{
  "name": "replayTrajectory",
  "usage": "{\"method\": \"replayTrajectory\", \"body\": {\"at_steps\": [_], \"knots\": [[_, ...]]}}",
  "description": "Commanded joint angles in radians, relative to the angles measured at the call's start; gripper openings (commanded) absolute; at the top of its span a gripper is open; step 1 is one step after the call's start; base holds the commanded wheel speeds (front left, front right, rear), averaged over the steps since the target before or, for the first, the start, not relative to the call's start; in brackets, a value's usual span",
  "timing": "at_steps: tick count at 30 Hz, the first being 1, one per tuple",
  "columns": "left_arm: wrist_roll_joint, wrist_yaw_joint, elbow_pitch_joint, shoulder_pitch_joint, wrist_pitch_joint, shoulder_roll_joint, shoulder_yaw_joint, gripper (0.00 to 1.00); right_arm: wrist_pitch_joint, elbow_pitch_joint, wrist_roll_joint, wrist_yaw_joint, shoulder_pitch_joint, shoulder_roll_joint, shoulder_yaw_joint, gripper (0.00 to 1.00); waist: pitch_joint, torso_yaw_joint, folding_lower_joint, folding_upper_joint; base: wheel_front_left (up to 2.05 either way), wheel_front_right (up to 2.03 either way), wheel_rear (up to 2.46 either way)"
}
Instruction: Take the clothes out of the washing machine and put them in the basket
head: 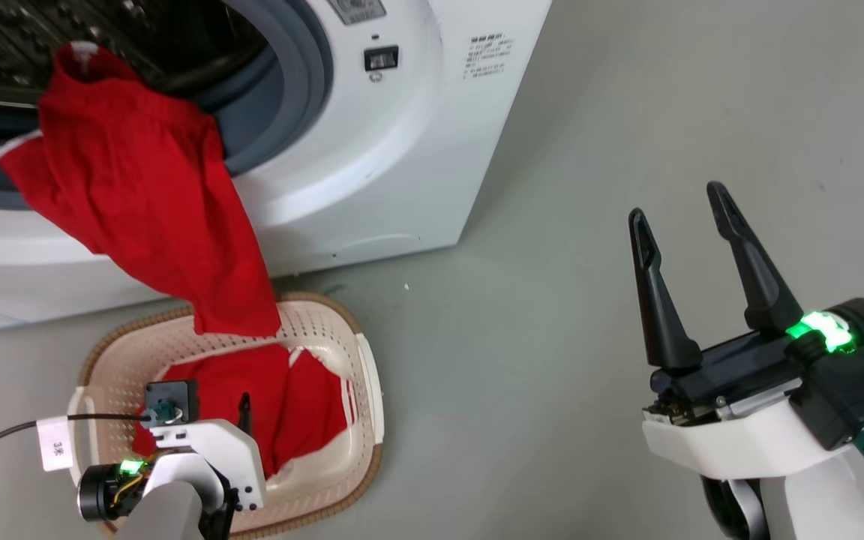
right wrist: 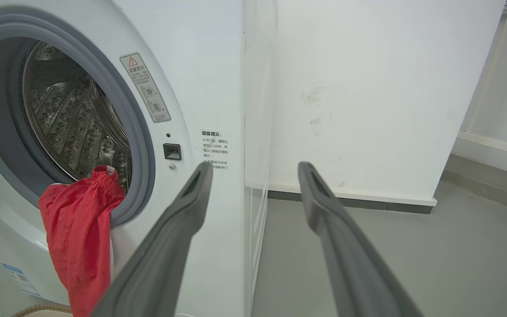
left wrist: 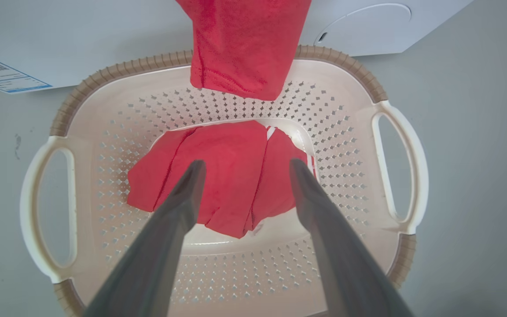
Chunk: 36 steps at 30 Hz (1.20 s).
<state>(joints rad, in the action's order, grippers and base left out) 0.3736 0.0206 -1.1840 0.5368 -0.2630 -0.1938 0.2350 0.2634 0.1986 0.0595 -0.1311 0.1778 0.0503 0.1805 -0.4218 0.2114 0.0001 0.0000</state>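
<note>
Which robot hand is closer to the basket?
Left. The left gripper hangs right above the basket, open over the red clothes inside. The right gripper is off to the side over the floor, open, away from the basket.

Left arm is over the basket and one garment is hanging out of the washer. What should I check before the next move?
1. Left gripper free: ok. Its fingers are open and hold nothing, above the basket.
2. Right gripper free: ok. It is open over the floor, right of the washing machine.
3. Folded garment delivered: ok. It lies on the basket's bottom.
4. Hanging garment out of the machine: not ok. It is draped over the door ring.
5. Basket under its lower end: ok.
6. Drum otherwise empty: cannot tell, part of it is hidden.
</note>
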Motion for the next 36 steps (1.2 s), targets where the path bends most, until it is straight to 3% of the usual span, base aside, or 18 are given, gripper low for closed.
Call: {"method": "replayTrajectory", "body": {"at_steps": [1, 6, 9, 15, 23, 36], "knots": [[-0.004, -0.005, 0.013, -0.011, -0.003, 0.002, -0.004, 1.0, 0.002, -0.001, 0.001, 0.001, -0.011, 0.0, 0.0, 1.0, 0.031, -0.007, -0.0001, 0.0, 0.0, 0.0, 0.0], [-0.03, -0.031, 0.134, -0.082, -0.003, -0.005, -0.03, 1.0, 0.002, -0.014, -0.002, 0.001, -0.044, 0.0, 0.006, 1.0, 0.1, -0.016, -0.0001, 0.0, 0.0, 0.0, 0.0], [-0.077, -0.065, 0.295, -0.157, -0.002, -0.005, -0.075, 1.0, 0.002, -0.02, -0.006, 0.001, -0.072, 0.0, 0.005, 1.0, 0.148, -0.023, -0.0001, 0.0, 0.0, 0.0, 0.0], [-0.132, -0.056, 0.396, -0.142, -0.003, -0.012, -0.136, 1.0, 0.002, -0.016, -0.005, 0.001, -0.084, 0.0, 0.009, 1.0, 0.159, -0.019, -0.0001, 0.0, 0.0, 0.0, 0.0], [-0.152, -0.035, 0.281, 0.022, -0.003, -0.051, -0.157, 1.0, 0.002, -0.002, 0.004, 0.001, -0.042, 0.0, 0.028, 1.0, 0.09, 0.015, -0.0001, 0.0, 0.0, 0.0, 0.0], [-0.155, -0.043, 0.119, 0.276, -0.003, -0.13, -0.181, 1.0, 0.002, 0.02, 0.02, 0.001, 0.027, 0.0, 0.034, 1.0, -0.049, 0.072, -0.0001, 0.0, 0.0, 0.0, 0.0]]}}
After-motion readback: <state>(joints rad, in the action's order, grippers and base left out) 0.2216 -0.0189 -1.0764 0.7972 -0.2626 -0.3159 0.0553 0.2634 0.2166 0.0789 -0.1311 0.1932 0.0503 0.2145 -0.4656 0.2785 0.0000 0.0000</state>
